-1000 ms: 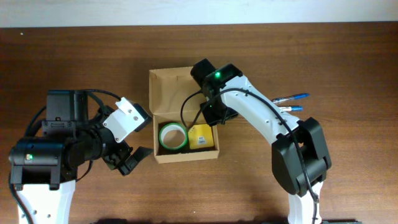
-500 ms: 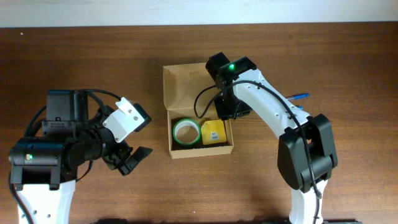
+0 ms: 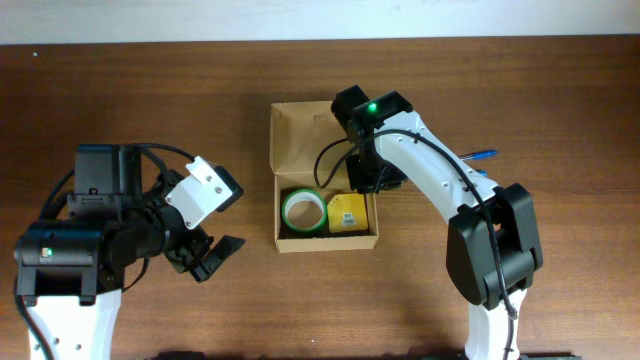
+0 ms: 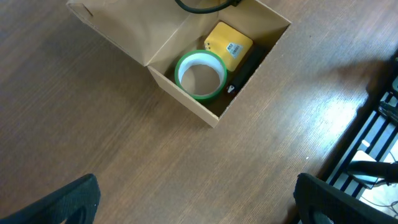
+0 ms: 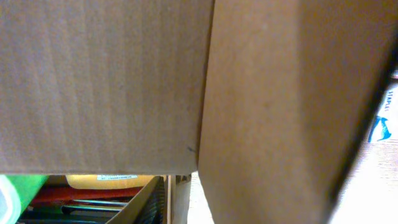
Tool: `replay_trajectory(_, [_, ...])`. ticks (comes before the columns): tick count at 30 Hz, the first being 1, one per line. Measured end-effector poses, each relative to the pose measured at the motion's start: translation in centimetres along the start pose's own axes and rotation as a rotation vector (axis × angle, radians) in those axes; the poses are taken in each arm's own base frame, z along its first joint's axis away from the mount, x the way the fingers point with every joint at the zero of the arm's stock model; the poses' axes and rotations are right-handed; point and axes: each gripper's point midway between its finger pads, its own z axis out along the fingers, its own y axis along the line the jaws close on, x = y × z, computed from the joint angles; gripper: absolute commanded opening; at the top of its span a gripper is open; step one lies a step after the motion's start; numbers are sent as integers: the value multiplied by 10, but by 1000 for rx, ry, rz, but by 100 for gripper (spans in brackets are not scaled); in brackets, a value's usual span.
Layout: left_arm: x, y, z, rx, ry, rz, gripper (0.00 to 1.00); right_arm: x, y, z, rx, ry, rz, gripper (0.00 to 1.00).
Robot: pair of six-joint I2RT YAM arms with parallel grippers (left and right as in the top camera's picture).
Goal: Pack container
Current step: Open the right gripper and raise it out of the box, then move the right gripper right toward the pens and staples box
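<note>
While right arm (image 3: 425, 170) overhangs container (image 3: 300, 135), green tape (image 3: 304, 211) inside; seemingly pens (image 3: 478, 157) beside

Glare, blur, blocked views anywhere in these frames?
Overhead: even light, sharp, no glare. Left wrist: sheen streaks on the brown wooden table at right; left gripper fingers dark, soft at the bottom corners. Right wrist: tan cardboard box fills the frame, close and soft; green tape roll just a sliver.

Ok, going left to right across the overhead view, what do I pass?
From the left: left gripper → green tape roll → small yellow box → blue pens. The roll and the yellow box lie in the container, which spans both, and the right arm overlaps it, so neither is placed.
</note>
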Motion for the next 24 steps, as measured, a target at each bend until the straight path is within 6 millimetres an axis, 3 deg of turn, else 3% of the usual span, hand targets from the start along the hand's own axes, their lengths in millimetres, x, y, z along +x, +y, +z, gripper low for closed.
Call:
replay_trajectory(6, [0,0,0,0,0,0,100,0,5,-3,-29,4,2,42])
replay_trajectory(10, [0,0,0,0,0,0,99,-10,9,-20,-59,-40,0,49])
replay_trajectory(13, [0,0,0,0,0,0,100,-19,11,-47,-90,-116,-7,53])
replay_trajectory(17, [0,0,0,0,0,0,99,-27,10,-101,-143,-261,-28,63])
replay_trajectory(22, [0,0,0,0,0,0,100,-21,0,-161,-184,-415,-52,73])
replay_trajectory(24, [0,0,0,0,0,0,100,-16,-7,-175,-180,-454,-45,89])
